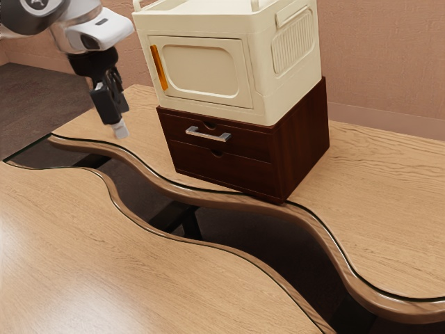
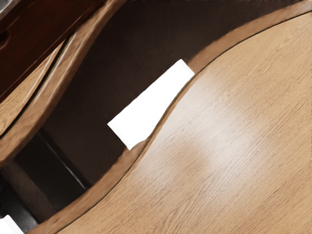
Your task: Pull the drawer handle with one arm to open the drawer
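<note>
My gripper hangs at the exterior view's left, apart from the dark brown drawer cabinet. A silver bar handle is fixed to the front of the upper drawer, which sits flush with the cabinet. Below it, the lower drawer is shut as well. The wrist view has part of the dark cabinet in one corner, with a small silvery piece at the very edge that may be the handle. Nothing touches the handle.
A cream box with an orange door handle stands on the cabinet. The wooden table has a wavy dark gap running in front of the cabinet. A bright white patch, perhaps a reflection, lies over the gap.
</note>
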